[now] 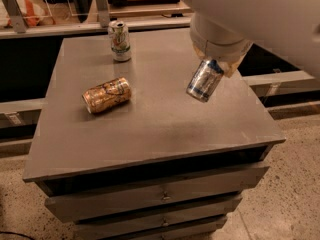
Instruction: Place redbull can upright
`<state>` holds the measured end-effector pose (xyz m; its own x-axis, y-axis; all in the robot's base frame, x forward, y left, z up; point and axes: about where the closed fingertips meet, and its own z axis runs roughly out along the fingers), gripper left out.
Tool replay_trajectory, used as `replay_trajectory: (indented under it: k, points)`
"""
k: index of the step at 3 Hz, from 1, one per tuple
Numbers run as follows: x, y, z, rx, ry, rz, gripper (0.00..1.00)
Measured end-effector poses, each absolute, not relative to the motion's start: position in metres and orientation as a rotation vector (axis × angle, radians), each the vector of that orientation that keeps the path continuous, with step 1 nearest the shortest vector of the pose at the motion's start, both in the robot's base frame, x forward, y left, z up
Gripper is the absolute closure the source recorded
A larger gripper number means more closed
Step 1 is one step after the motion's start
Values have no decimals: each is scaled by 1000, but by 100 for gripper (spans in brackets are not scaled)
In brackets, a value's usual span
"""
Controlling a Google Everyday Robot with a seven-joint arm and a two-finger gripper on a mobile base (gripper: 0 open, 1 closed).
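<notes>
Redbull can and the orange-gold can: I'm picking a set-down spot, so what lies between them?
Only bare tabletop, in the camera view. The gripper, above its right side, holds the redbull can tilted.

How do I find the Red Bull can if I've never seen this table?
Find the grey table, then look above its right side, where the gripper hangs. The redbull can is tilted in its grip: slim, silver and blue, unlike the gold can lying down and the white-green can standing.

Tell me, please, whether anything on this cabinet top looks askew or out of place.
The orange-gold can lies on its side, left of centre. The gripper, over the right side, holds the redbull can tilted, not upright.
</notes>
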<state>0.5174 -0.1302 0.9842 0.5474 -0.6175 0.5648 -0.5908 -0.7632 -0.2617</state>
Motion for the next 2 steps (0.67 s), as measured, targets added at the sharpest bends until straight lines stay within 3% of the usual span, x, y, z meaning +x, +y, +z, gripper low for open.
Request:
replay_trajectory:
  k: [2]
  points:
    - [526, -127, 988, -2716, 950, -1014, 100]
